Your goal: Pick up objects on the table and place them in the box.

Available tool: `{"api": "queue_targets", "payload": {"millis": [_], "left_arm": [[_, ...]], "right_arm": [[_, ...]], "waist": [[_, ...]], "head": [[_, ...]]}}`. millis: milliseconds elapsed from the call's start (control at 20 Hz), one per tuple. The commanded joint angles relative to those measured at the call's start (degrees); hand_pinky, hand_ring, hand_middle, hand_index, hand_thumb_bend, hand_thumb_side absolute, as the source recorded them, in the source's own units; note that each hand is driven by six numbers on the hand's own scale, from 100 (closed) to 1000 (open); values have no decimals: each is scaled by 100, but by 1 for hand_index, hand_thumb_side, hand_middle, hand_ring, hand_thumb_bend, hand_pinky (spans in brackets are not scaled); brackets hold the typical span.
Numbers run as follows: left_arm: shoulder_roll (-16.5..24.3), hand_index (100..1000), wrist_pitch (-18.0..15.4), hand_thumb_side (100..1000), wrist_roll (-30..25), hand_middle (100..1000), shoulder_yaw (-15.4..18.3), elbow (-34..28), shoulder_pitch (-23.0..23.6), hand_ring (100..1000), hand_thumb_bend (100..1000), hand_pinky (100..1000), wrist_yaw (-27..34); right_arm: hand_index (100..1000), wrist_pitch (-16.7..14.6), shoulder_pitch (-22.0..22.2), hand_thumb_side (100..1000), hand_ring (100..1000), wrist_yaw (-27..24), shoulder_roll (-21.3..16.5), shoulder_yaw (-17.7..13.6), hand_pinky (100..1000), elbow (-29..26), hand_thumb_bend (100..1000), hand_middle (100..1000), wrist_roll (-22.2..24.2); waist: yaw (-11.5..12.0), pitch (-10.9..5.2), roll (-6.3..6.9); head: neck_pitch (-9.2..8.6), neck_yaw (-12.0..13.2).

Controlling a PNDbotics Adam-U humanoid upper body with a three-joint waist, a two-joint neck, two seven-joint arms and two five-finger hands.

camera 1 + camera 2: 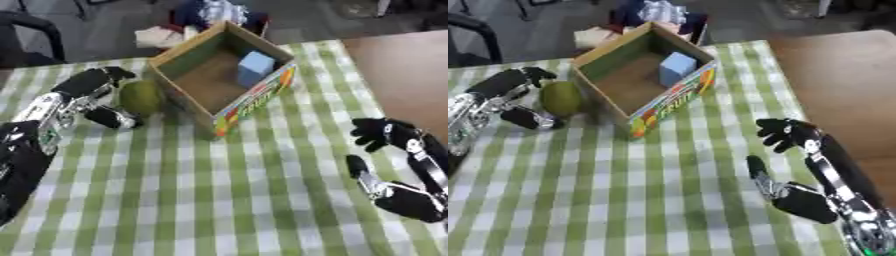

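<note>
A green round fruit (140,97) lies on the checked tablecloth just left of the cardboard box (194,53). My left hand (92,95) is moving in at its left side, open, not yet closed on the fruit. The box stands open with a light blue block (255,68) inside, against its right wall. My right hand (394,165) is held open above the right side of the table, away from the box, holding nothing.
The green and white checked cloth (210,190) covers the table; bare brown tabletop (407,75) shows at the right. Behind the box lie a tan item (162,36) and blue-white clutter (214,12). A dark chair (31,35) stands far left.
</note>
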Motion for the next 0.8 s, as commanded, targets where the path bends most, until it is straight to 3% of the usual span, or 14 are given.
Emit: {"api": "queue_targets", "payload": {"millis": [50, 150, 200, 300, 800], "left_arm": [[94, 738, 62, 323, 111, 567, 50, -86, -140, 529, 456, 660, -20], [87, 642, 129, 239, 317, 473, 45, -121, -147, 458, 300, 605, -30], [87, 543, 168, 193, 436, 386, 57, -144, -155, 386, 181, 568, -12], [96, 489, 266, 180, 717, 333, 87, -200, -161, 344, 133, 549, 91], [232, 488, 501, 182, 1041, 334, 180, -1054, -533, 345, 127, 573, 993]], "right_arm": [[857, -24, -51, 546, 664, -35, -26, -48, 590, -55, 182, 683, 4], [857, -27, -53, 547, 664, -35, -25, -48, 590, -54, 181, 683, 6], [857, -29, -53, 548, 664, -35, -25, -49, 590, -54, 179, 683, 7], [858, -30, -51, 551, 664, -35, -25, -50, 590, -52, 175, 683, 8], [858, -42, -40, 551, 665, -41, -38, -42, 591, -42, 166, 684, 24]], "waist": [[-6, -90, -13], [-10, -87, -13], [-9, -88, -14], [-7, -91, -14], [27, -149, -15]], "head": [[-28, 19], [-26, 23], [-26, 22], [-29, 22], [-37, 2]]}}
